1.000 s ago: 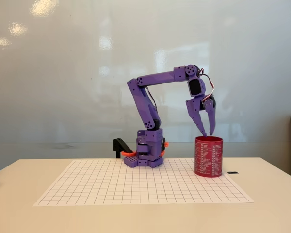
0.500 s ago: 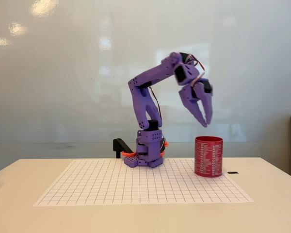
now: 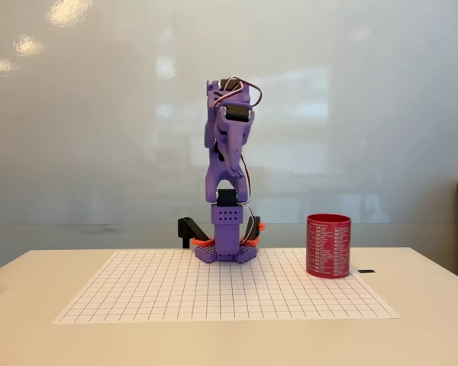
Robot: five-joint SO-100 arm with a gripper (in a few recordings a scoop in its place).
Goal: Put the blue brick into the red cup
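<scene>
The red cup (image 3: 328, 245) stood on the grid sheet (image 3: 214, 293) near its right edge; its white print was probably unreadable. The tool (image 3: 227, 145) was folded up, its opening impossible to tell.

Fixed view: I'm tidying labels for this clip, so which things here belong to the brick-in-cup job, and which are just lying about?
Job:
- red cup, upright on the grid sheet's right side
- purple arm, folded upright over its base; I cannot tell how its jaws stand

Lying about:
- grid sheet
- small black item on the table, right of the cup
- black clamp behind the base
</scene>
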